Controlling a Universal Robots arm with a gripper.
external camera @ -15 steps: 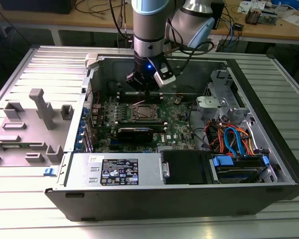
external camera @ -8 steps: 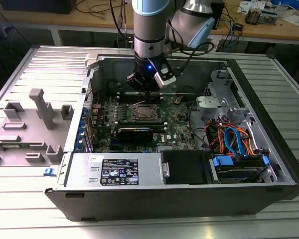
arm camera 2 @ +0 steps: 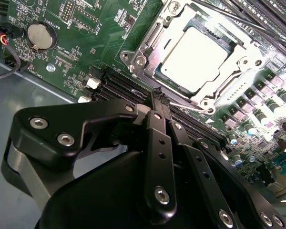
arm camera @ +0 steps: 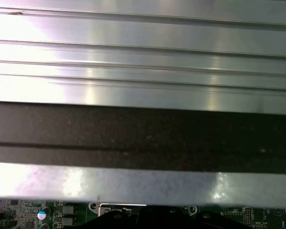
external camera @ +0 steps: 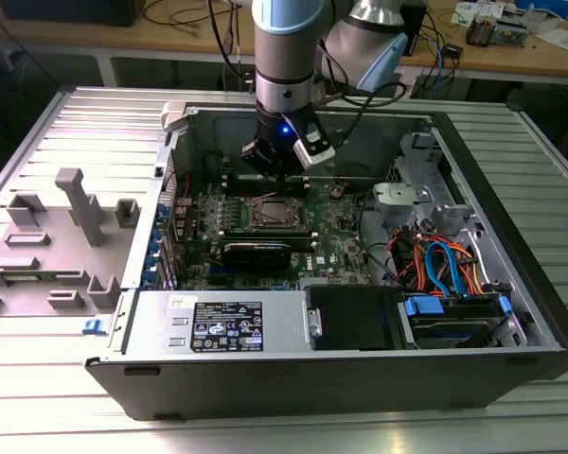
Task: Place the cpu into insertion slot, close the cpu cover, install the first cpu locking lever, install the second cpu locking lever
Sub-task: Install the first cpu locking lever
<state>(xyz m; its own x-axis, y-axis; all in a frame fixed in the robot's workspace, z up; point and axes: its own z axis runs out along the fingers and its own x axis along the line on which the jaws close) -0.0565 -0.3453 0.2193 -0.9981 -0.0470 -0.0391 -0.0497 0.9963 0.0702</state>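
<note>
In the second wrist view the silvery cpu (arm camera 2: 195, 57) lies flat in the insertion slot (arm camera 2: 138, 59) on the green board. The metal cpu cover (arm camera 2: 181, 21) is down around it as a frame. My gripper (arm camera 2: 160, 95) is shut with nothing between its black fingers (arm camera 2: 157, 124). Its tips hover just off one side of the socket, close to a thin bright locking lever rod (arm camera 2: 200, 109). In the exterior view the gripper (external camera: 279, 175) hangs inside the open computer case, just behind the socket (external camera: 269, 214).
Long black memory slots (arm camera 2: 119, 83) run beside the socket, and a coin battery (arm camera 2: 40, 36) sits farther off. A black graphics card (external camera: 256, 253), the power supply (external camera: 218, 322) and drive cables (external camera: 445, 265) crowd the case. Grey fixtures (external camera: 57, 236) stand at the exterior view's left.
</note>
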